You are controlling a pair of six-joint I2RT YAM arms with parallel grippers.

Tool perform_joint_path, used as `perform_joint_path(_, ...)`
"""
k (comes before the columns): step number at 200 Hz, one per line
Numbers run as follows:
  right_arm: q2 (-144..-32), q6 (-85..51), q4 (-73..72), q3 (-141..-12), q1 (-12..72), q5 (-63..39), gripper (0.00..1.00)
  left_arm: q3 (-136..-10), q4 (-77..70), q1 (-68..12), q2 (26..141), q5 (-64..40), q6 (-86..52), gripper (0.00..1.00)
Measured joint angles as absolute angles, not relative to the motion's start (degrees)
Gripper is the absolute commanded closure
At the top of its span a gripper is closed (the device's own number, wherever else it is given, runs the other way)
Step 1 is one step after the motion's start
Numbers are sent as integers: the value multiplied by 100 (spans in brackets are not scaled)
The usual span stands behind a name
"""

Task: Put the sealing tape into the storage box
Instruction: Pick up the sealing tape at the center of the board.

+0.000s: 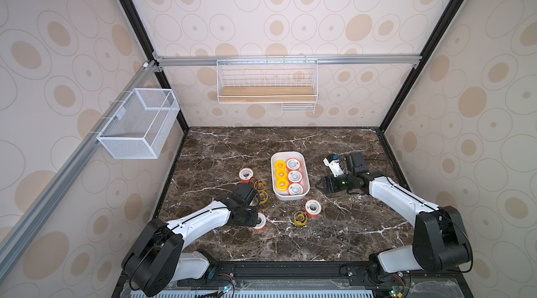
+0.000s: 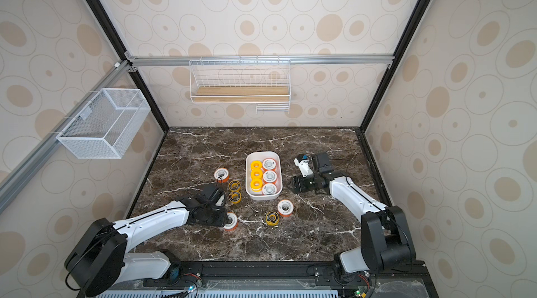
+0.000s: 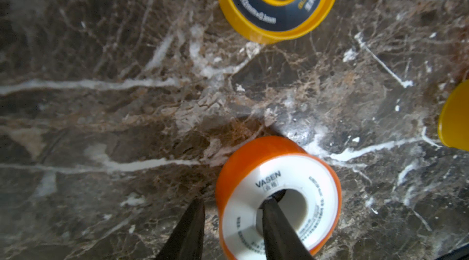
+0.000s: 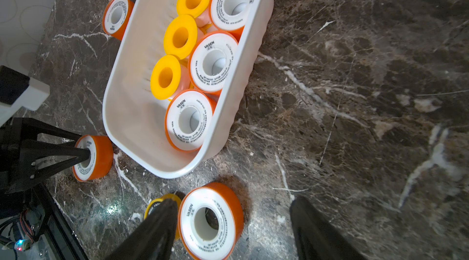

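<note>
**L gripper astride orange spool, R gripper empty**

L gripper (image 3: 233,203) is low over the near-left part of the marble table (image 1: 232,148). Its jaws are narrow but not clamped. One finger (image 3: 276,223) goes down the core of an orange spool (image 3: 304,182) and touches the inner wall. The other finger sits outside the spool's wall, w/ a thin strip of table showing between them.

R gripper (image 4: 233,204) hangs just beside the storage box (image 1: 290,196), off its near right corner. Its fingers are wide apart and hold nothing.

The box is mid-table and holds 6 spools: 3 plain yellow spools (image 1: 281,174) in one row and 3 white-faced orange spools (image 1: 294,176) in the row beside.

Loose tape on the table:
- Far orange spool (image 1: 245,174), left of the box.
- 2 dark-faced yellow spools (image 1: 260,185), between that one and the box.
- Near orange spool (image 1: 312,208), in front of the box.
- Another dark-faced yellow spool (image 1: 300,218), touching or almost touching the near orange spool.
</note>
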State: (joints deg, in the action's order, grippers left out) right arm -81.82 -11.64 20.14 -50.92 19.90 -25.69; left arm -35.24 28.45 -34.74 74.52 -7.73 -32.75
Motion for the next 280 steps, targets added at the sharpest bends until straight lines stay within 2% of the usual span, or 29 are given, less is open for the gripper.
perform_joint_path(89, -8482, -1162, 1994, -5092, 1990, -2908, 24, -3621, 2895, -3524, 7747, -285, -3271, 64)
perform_joint_path(119, -8646, -1162, 1885, -5092, 1990, -3142, 25, -3651, 2897, -3529, 7747, -185, -3284, 75)
perform_joint_path(151, -8816, -1170, 1839, -5107, 1990, -3304, 27, -3669, 2936, -3531, 7629, -102, -3286, 78)
perform_joint_path(197, -9137, -1275, 1658, -5308, 1990, -3568, 34, -4016, 3251, -3531, 7321, 78, -3275, 77)
perform_joint_path(280, -9721, -1343, 1575, -5774, 1990, -3948, 53, -5677, 3675, -3518, 7424, 102, -3002, 76)
